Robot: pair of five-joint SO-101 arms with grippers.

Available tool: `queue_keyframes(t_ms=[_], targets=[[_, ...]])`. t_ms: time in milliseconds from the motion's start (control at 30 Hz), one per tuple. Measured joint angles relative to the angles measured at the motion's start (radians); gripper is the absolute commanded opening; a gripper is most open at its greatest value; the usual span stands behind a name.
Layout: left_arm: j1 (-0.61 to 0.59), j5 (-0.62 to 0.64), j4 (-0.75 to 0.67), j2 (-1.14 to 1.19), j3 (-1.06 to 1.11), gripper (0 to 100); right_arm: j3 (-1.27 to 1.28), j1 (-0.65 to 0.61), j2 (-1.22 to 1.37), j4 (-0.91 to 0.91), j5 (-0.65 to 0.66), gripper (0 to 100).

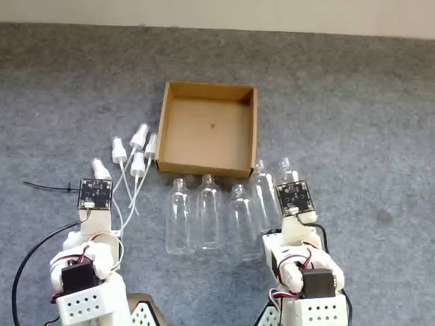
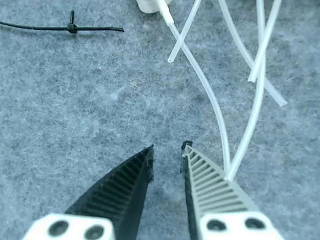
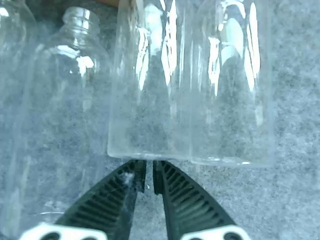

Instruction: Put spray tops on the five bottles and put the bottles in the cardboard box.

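Five bottles (image 1: 206, 214) lie uncapped in a row mid-tabletop, necks toward box (image 1: 207, 129). Spray tops (image 1: 138, 163) sit left of the box, on L arm's side. L pincer (image 2: 167, 150) narrow, empty. R pincer (image 3: 149, 167) nearly closed, empty, at bottle bases.

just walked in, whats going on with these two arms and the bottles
Nothing is being handled yet. Five clear bottles lie capless in a row in front of the box, which has nothing in it. The five spray tops lie loose beside the box on the left arm's side, tubes trailing. The left pincer sits low by those tubes, and the right pincer sits just behind the bases of two bottles. Neither holds anything.
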Motion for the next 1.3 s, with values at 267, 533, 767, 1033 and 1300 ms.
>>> queue_keyframes(t_ms=[267, 533, 767, 1033, 1300], targets=[[0.0, 0.0, 0.0, 0.0, 0.0, 10, 0.0, 0.0, 0.0, 0.0, 0.0, 0.8], [0.0, 0.0, 0.0, 0.0, 0.0, 10, 0.0, 0.0, 0.0, 0.0, 0.0, 0.8], [0.0, 0.0, 0.0, 0.0, 0.0, 10, 0.0, 0.0, 0.0, 0.0, 0.0, 0.8], [0.048, 0.0, 0.0, 0.0, 0.0, 10, 0.0, 0.0, 0.0, 0.0, 0.0, 0.8], [0.101, 0.0, 0.0, 0.0, 0.0, 10, 0.0, 0.0, 0.0, 0.0, 0.0, 0.8]])
